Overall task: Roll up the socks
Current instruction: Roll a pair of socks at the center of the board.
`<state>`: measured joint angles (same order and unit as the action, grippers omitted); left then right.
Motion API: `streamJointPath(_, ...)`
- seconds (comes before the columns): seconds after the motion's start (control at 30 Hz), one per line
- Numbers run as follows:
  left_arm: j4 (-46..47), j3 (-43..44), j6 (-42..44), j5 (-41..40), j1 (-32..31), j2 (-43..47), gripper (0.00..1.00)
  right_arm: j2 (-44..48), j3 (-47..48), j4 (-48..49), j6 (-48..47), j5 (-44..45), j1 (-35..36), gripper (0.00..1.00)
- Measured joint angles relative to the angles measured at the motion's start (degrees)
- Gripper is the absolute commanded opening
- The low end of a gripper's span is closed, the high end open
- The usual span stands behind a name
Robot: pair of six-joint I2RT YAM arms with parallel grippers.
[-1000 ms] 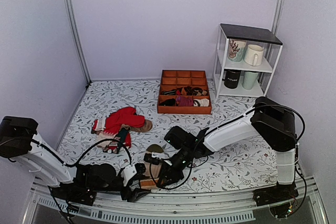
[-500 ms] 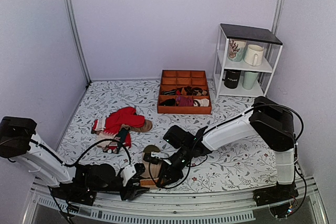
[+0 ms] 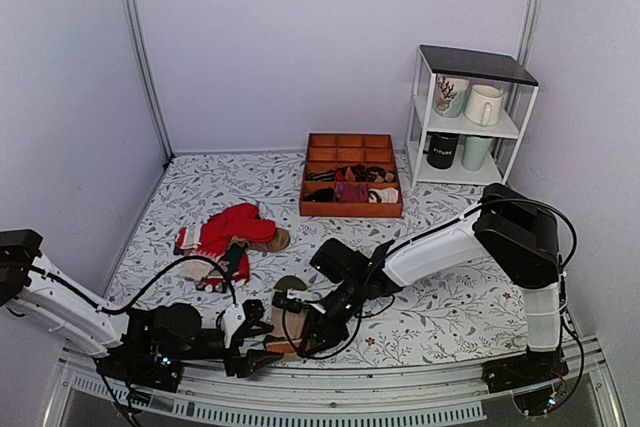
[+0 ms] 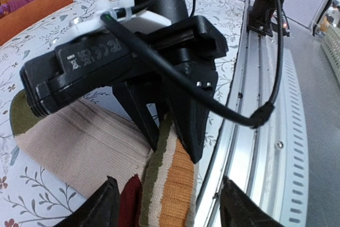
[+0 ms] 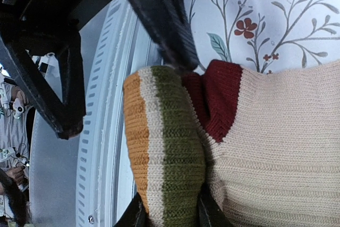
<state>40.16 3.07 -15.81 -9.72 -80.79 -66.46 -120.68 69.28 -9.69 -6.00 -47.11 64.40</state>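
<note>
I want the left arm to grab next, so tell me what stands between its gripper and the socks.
Nothing visible does. The socks' striped fold lies between the open fingers of the left gripper. The right gripper, shut on that same fold, sits just beyond it, so the two grippers are crowded.

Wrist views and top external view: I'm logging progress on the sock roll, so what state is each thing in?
socks, striped end folded over, not yet rolled up.
right gripper, shut on the fold.
left gripper, open, fingers astride the fold.
red socks, loose heap.
tray, near compartments hold bundles.
</note>
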Motion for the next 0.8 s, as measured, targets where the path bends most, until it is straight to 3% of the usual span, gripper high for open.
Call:
streamJointPath(0.13, 0.26, 0.09, 0.22, 0.39, 0.57, -2.89, 0.66, -0.13, 0.24, -0.28, 0.00, -0.09, -0.02, 0.27)
streamJointPath(0.27, 0.76, 0.55, 0.63, 1.55, 0.92, -7.26, 0.58, -0.15, 0.42, -0.57, 0.00, -0.09, -0.02, 0.27)
streamJointPath(0.47, 2.82, 0.66, 0.85, 3.17, 1.38, -9.66, 0.23, -0.15, 0.42, -0.59, 0.00, -0.09, -0.02, 0.27)
streamJointPath(0.5, 3.06, 0.68, 0.92, 3.48, 1.40, -9.66, 0.16, -0.15, 0.42, -0.59, 0.00, -0.09, -0.02, 0.27)
streamJointPath(0.53, 3.23, 0.68, 1.07, 3.65, 1.46, -9.66, 0.02, -0.15, 0.42, -0.59, 0.00, -0.09, -0.02, 0.27)
streamJointPath(0.8, 2.64, 1.49, -2.73, 5.49, 3.39, -10.67, 0.00, 0.04, 0.59, -1.09, 0.13, -0.42, 0.02, 0.45)
